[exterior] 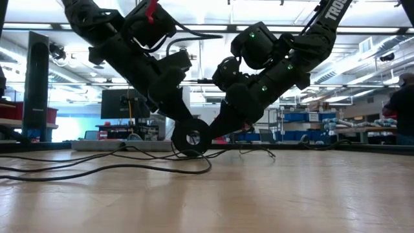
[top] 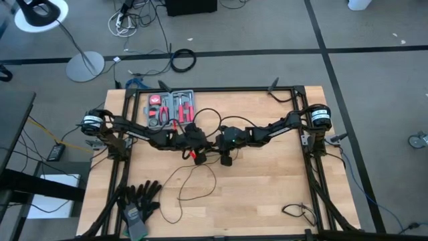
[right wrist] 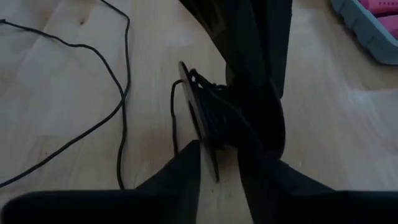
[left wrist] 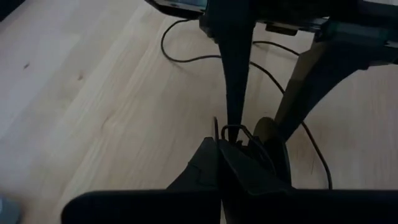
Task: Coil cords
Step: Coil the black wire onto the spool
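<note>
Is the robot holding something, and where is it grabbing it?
The left end effector pinches the thin black wire near its round disc; the right end effector grips the disc.

White capital letters "TRO", cut off by the frame edge, run along a dark robot arm point(exterior: 330, 19) in the low view. Nothing else is readable.

My two arms are dark, near-black jointed links; the left arm point(top: 134, 130) and right arm point(top: 281, 126) each end at the table edge in a round silver-faced motor housing. The right arm carries white block lettering along its upper link and small green indicator lights on its wrist housing point(exterior: 262, 40). A red fitting point(exterior: 152, 8) sits atop my left wrist.
</note>
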`<state>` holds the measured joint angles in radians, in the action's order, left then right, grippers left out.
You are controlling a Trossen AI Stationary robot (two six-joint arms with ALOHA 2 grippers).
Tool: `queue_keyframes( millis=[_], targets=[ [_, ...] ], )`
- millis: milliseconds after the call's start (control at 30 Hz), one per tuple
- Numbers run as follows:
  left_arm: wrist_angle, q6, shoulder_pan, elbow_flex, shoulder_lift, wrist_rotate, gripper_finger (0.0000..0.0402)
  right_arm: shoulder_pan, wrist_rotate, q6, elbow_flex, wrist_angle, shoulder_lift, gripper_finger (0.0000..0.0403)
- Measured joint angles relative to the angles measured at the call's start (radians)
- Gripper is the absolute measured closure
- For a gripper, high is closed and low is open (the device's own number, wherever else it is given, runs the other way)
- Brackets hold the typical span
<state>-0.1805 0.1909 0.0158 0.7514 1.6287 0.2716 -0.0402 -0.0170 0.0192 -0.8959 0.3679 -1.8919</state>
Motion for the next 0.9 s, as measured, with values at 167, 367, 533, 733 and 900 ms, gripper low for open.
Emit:
queue_keyframes(
  millis=[167, 367, 533, 733, 900],
  targets=[
    [-0.005, 0.001, -0.001, -0.006, 0.0, 0.001, 0.0397, 0.001, -0.005, 0.026, 0.0, -0.005, 0.0, 0.0385],
    [-0.008, 0.0, -0.002, -0.006, 0.0, 0.002, 0.0392, 0.001, 0.006, 0.038, 0.0, -0.01, 0.0, 0.0397],
    [-0.009, 0.005, -0.002, -0.006, 0.0, -0.02, 0.0391, 0.001, 0.006, 0.037, -0.002, -0.021, 0.002, 0.0399],
    [0.06, 0.075, -0.021, 0.02, 0.0, -0.082, 0.0369, 0.002, 0.006, 0.035, -0.002, -0.023, 0.002, 0.0401],
    [0.254, 0.074, -0.036, 0.1, 0.0, -0.123, 0.0338, 0.002, 0.014, 0.035, -0.002, -0.023, 0.002, 0.0402]
  ],
)
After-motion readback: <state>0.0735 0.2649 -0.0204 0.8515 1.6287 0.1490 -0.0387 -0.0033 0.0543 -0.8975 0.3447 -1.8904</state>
